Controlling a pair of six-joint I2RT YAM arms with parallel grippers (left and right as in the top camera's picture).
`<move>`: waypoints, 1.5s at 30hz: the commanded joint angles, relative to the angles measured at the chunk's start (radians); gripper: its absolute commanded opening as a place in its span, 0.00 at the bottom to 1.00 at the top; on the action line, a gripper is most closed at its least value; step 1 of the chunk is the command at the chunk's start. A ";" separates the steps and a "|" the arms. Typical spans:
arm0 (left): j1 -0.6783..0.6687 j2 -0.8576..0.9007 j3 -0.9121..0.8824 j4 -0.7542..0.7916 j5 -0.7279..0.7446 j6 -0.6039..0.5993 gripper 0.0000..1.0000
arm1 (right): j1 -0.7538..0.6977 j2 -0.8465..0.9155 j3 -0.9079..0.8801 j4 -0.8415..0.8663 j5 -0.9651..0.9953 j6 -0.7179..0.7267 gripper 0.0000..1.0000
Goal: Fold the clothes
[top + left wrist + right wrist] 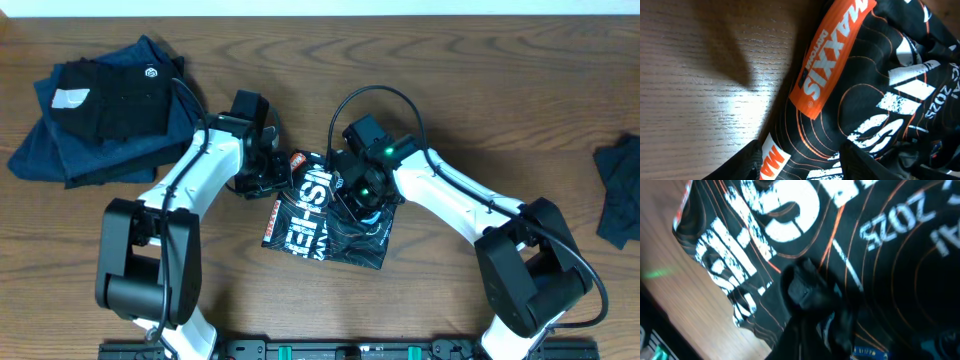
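Observation:
The black T-shirt (325, 215), with orange contour lines and white lettering, lies folded small at the table's middle. My left gripper (268, 172) is at its upper left edge. In the left wrist view its fingers (805, 167) are spread apart over the shirt's cloth (860, 95), next to an orange MAXXIS patch (830, 50). My right gripper (365, 190) is low on the shirt's upper right part. In the blurred right wrist view its fingers (812, 292) are together on a bunched fold of the shirt (905, 275).
A pile of dark folded garments (100, 110) lies at the back left. Another dark garment (620, 190) lies at the right edge. Bare wooden table (480, 90) surrounds the shirt. A black rail (330, 350) runs along the front edge.

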 commanded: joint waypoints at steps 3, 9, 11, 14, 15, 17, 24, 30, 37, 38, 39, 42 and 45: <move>-0.001 0.006 -0.008 0.001 0.013 0.018 0.52 | 0.007 0.014 0.007 -0.055 0.056 0.011 0.01; -0.001 0.006 -0.009 0.000 0.013 0.018 0.52 | 0.007 0.014 0.005 -0.127 0.072 0.010 0.01; -0.001 0.006 -0.008 0.000 0.013 0.018 0.52 | 0.006 0.014 0.005 -0.188 0.076 0.010 0.01; -0.001 0.006 -0.009 0.000 0.013 0.018 0.52 | 0.005 0.014 0.005 -0.307 0.127 0.010 0.01; -0.001 0.006 -0.009 0.000 0.013 0.018 0.52 | 0.005 0.014 0.005 -0.338 0.156 0.010 0.01; -0.001 0.006 -0.008 0.000 0.013 0.018 0.52 | 0.005 0.014 0.005 -0.383 0.203 0.011 0.01; -0.001 0.006 -0.008 0.000 0.013 0.018 0.52 | 0.006 0.013 0.005 -0.385 0.212 0.010 0.01; -0.001 0.006 -0.009 0.000 0.013 0.018 0.52 | 0.006 -0.045 0.011 -0.227 0.053 0.007 0.13; -0.001 0.006 -0.009 0.000 0.013 0.018 0.52 | 0.006 -0.056 0.008 -0.137 0.041 0.006 0.42; -0.001 0.006 -0.008 -0.001 0.013 0.018 0.52 | 0.009 -0.053 0.007 -0.137 0.041 0.006 0.42; -0.001 0.006 -0.008 0.000 0.013 0.018 0.52 | 0.011 -0.052 0.007 -0.138 0.040 0.006 0.41; -0.001 0.006 -0.008 0.000 0.013 0.018 0.52 | 0.024 -0.051 0.007 -0.149 0.041 0.006 0.38; -0.001 0.006 -0.009 0.000 0.013 0.018 0.52 | 0.035 -0.052 0.007 -0.155 0.014 0.001 0.36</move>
